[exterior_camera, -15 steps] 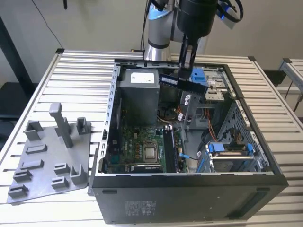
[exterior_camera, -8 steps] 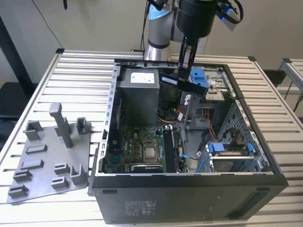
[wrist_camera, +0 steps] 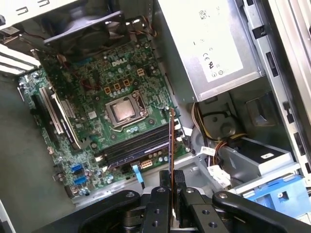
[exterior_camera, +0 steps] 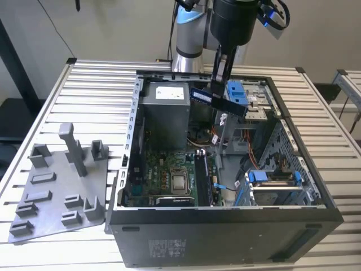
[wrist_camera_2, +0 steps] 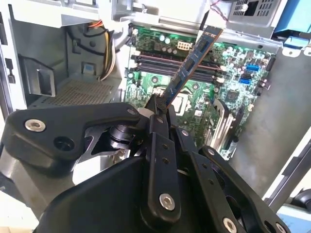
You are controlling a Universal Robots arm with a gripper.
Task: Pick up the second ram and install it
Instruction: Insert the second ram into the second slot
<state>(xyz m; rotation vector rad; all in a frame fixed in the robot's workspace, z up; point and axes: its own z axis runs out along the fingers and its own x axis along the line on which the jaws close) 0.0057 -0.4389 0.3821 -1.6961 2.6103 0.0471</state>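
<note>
The second ram (exterior_camera: pixel 225 104) is a thin blue memory stick hanging above the open computer case (exterior_camera: pixel 225 217), over its far side. My gripper (exterior_camera: pixel 216 89) is shut on it from above. In the second wrist view the ram (wrist_camera_2: pixel 192 60) slants up out of the black fingertips (wrist_camera_2: pixel 156 108). In the first wrist view the ram (wrist_camera: pixel 171 141) shows edge-on, above the dark memory slots (wrist_camera: pixel 136 145) of the green motherboard (wrist_camera: pixel 92 121). The stick is clear of the slots and touches nothing but the gripper (wrist_camera: pixel 172 187).
A grey moulded tray (exterior_camera: pixel 56 192) lies on the slatted table at the exterior view's left. Inside the case are the power supply (exterior_camera: pixel 166 113), the processor socket (exterior_camera: pixel 179 182), cables, and blue drive-bay clips (exterior_camera: pixel 271 178) at the exterior view's right.
</note>
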